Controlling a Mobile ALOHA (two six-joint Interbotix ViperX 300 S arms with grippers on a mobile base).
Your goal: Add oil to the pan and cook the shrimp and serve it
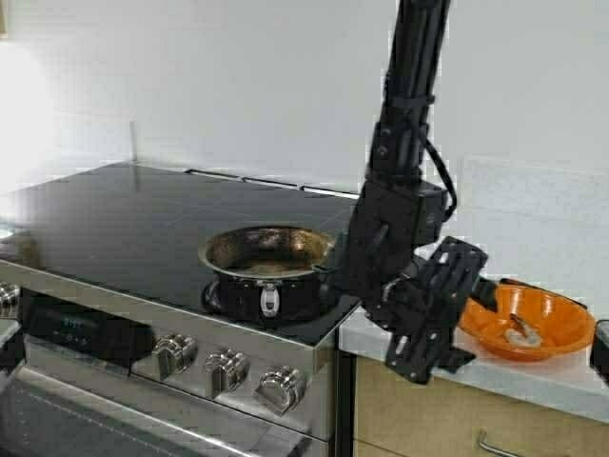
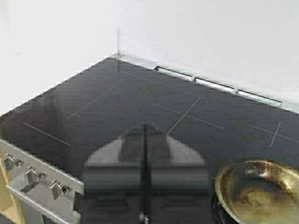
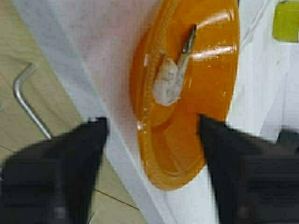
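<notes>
On the white counter [image 1: 533,376] right of the black stove [image 1: 114,228], the shrimp [image 3: 167,84] lies in the orange bowl [image 1: 557,319], just right of the right gripper [image 3: 152,140], whose fingers gape wide, empty. The pan [image 1: 266,262] sits left; the left gripper [image 2: 145,163] is pressed closed, farther off

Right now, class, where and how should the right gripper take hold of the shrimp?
Grip the shrimp across its plump curled body, not the thin tail. It lies flat inside the orange bowl, so come from above, over the rim. The open right gripper is already facing it.
</notes>
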